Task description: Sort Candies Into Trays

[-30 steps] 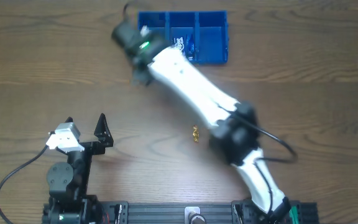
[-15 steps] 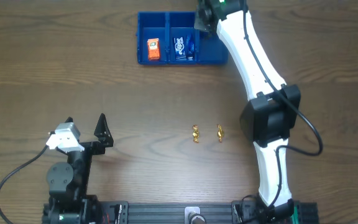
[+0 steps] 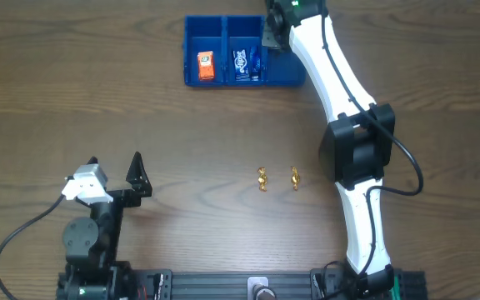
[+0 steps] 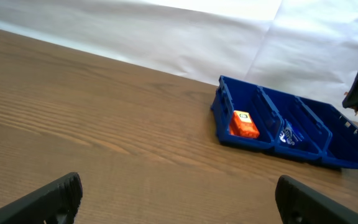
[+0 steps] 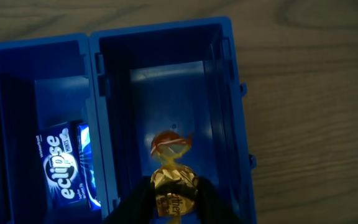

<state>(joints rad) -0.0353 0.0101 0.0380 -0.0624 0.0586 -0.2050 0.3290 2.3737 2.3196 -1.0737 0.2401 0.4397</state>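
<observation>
As the right hand (image 5: pixel 174 204) pinches a seemingly light, crinkly gold candy (image 5: pixel 174 183) at its middle, the tray (image 5: pixel 234 93) sits beneath.

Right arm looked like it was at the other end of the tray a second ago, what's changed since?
The right gripper swung from the tray's left end across to its right end, then barely shifted; it holds a gold-wrapped candy above the right compartment. The left gripper stayed parked and open; the tray and two loose gold candies lie as before.
</observation>
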